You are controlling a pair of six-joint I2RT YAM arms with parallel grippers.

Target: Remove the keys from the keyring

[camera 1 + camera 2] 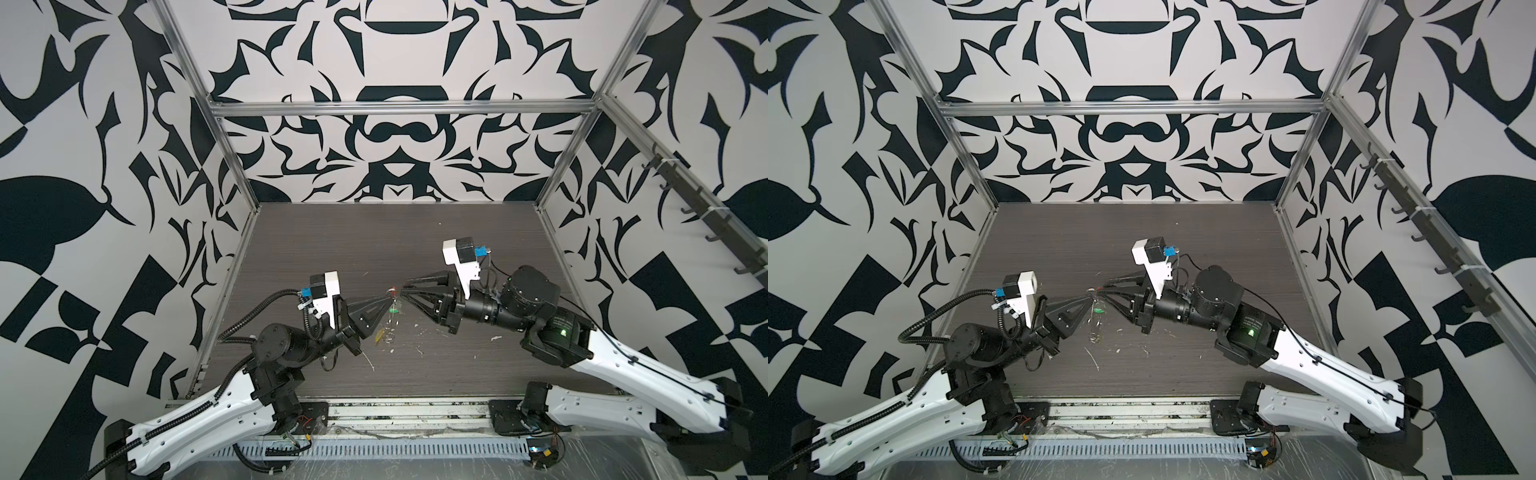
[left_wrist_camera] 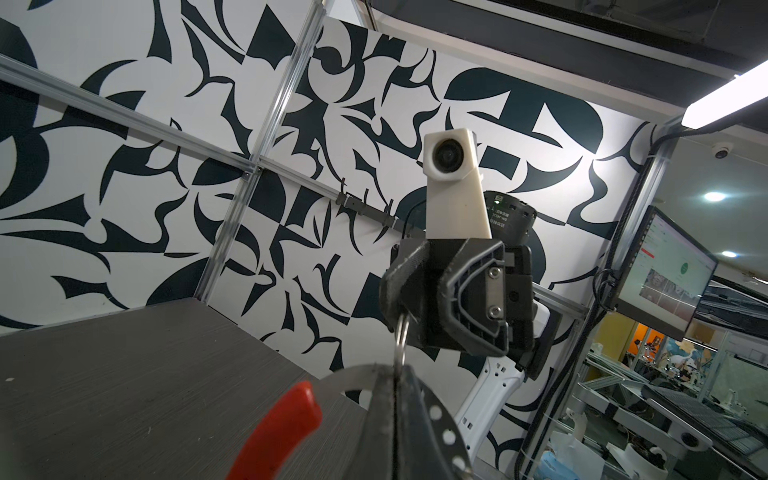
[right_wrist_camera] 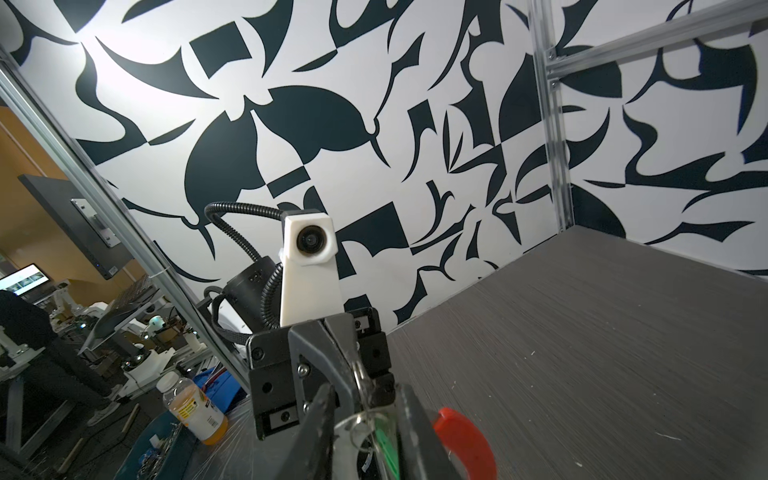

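Left wrist: left gripper (image 2: 395, 376) tight on keyring (image 2: 278, 432)

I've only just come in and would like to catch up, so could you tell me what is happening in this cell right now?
Two robot arms are working on a keyring held above the table. The left gripper is shut on the keyring's hoop, beside its red sleeve, and holds it in the air. The right gripper faces it, jaws apart around the green-tagged key, with no firm grip evident. The yellow-tagged key hangs lower down. Both keys seem to be on the hoop.
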